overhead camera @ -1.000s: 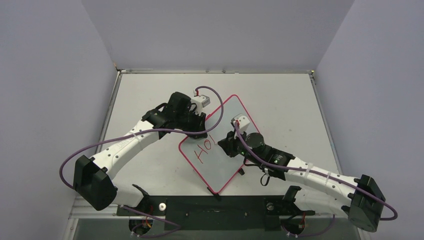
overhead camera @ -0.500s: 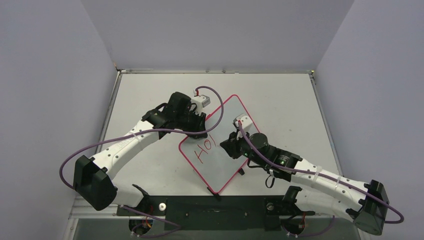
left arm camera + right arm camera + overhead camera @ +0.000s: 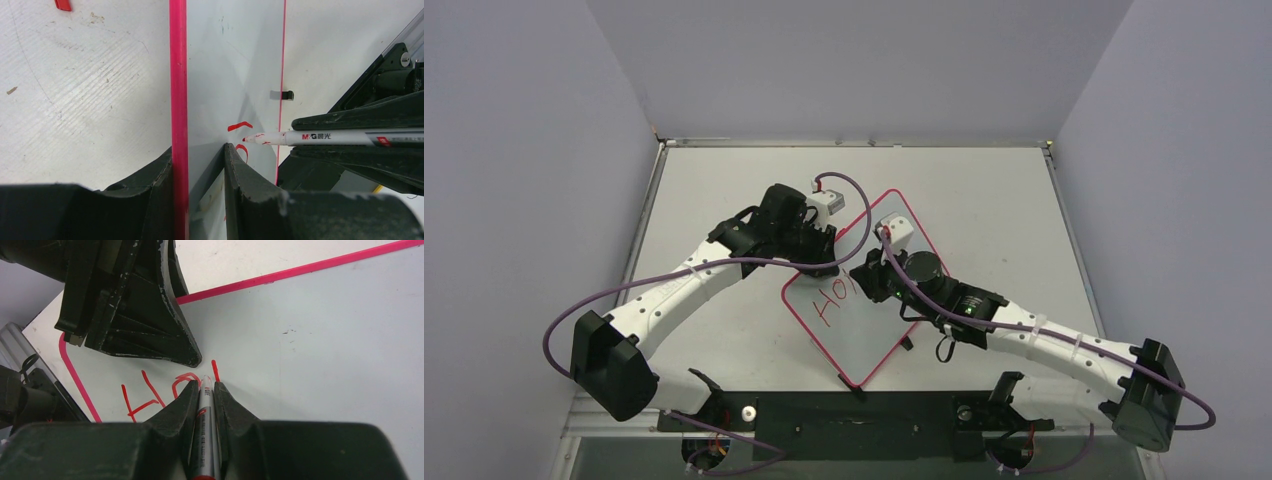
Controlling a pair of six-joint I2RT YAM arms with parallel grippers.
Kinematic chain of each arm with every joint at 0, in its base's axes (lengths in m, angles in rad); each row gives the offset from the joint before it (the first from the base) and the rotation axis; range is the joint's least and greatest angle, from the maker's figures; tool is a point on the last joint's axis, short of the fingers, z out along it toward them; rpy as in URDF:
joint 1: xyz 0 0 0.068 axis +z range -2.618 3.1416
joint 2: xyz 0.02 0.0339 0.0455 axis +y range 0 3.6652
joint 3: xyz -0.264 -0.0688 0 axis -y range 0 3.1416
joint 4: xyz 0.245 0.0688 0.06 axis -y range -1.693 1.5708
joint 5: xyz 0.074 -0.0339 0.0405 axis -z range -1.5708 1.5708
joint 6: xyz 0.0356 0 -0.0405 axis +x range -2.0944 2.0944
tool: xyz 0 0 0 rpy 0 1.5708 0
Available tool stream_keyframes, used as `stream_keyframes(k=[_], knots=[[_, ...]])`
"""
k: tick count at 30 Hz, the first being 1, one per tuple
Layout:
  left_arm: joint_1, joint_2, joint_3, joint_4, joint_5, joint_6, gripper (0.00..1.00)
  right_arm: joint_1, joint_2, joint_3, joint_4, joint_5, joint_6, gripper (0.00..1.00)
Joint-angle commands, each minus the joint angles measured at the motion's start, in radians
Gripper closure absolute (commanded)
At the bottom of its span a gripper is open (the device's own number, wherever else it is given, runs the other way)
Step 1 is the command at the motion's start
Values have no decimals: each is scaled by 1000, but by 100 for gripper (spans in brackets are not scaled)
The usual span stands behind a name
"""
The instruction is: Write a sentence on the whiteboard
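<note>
Here, on the bench (image 3: 724,180), the whiteboard (image 3: 864,345) stands propped at a slant and turned like a diamond. One corner points back at the arm bases, and the long axis runs from near left to far right. Reaching over it from the near right, the right fingers (image 3: 205,389) are pressed tight on a red marker (image 3: 330,136). Its barrel lies in line with them and its tip is down on the white face. The sentence (image 3: 144,406) so far reads "HO" plus one upright stroke, and the tip sits just beside that stroke. Just beyond, the left fingers (image 3: 200,162) stand partly spread astride the board's pink left rim, one tip on the white face and the other outside the rim. They appear to pinch the board by its edge. The letters climb along the long axis, so open board lies ahead of the tip toward the far corner. The left fingers crowd the line from the rim side, close beside the marker. The right arm likely must finish this letter without nudging them.
</note>
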Motion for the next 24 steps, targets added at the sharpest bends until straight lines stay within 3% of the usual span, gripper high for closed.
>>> stream_keyframes(k=[1, 24], knots=[[-7, 20, -30, -59, -218, 152, 100, 3, 19, 57, 69, 10, -19, 100], [-9, 16, -30, -59, -222, 153, 100, -37, 90, 72, 53, 65, -38, 100]])
